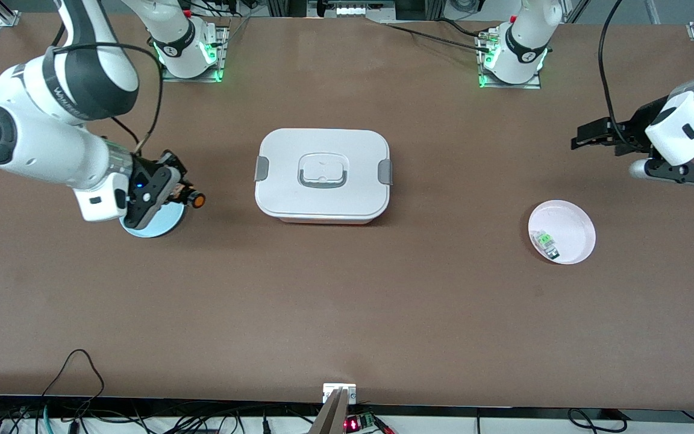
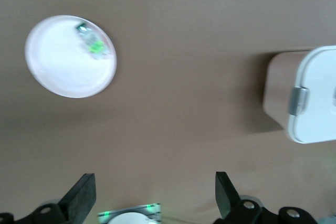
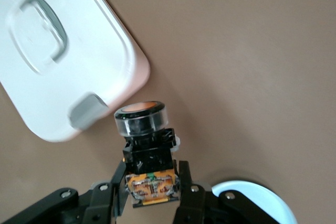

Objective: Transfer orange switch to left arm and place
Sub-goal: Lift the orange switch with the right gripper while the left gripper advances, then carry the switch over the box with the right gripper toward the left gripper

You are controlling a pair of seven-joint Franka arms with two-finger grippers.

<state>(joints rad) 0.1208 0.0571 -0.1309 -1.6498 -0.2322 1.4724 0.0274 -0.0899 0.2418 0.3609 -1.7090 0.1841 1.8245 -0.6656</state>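
The orange switch (image 1: 193, 199) (image 3: 145, 145) is gripped by its orange-and-black body, its round cap pointing toward the box. My right gripper (image 1: 182, 194) (image 3: 152, 182) is shut on it, held high over the table, by the light blue plate (image 1: 153, 224) (image 3: 262, 198) at the right arm's end of the table. The white lidded box (image 1: 323, 175) (image 3: 58, 51) (image 2: 315, 95) sits mid-table, beside the switch. My left gripper (image 1: 588, 135) (image 2: 155, 198) hangs open and empty over the left arm's end of the table, its fingers (image 2: 84, 195) wide apart.
A pink plate (image 1: 570, 226) (image 2: 63, 74) holding a small green-and-clear component (image 1: 545, 242) (image 2: 93, 43) lies at the left arm's end, nearer the front camera than the left gripper. Cables run along the table's edges.
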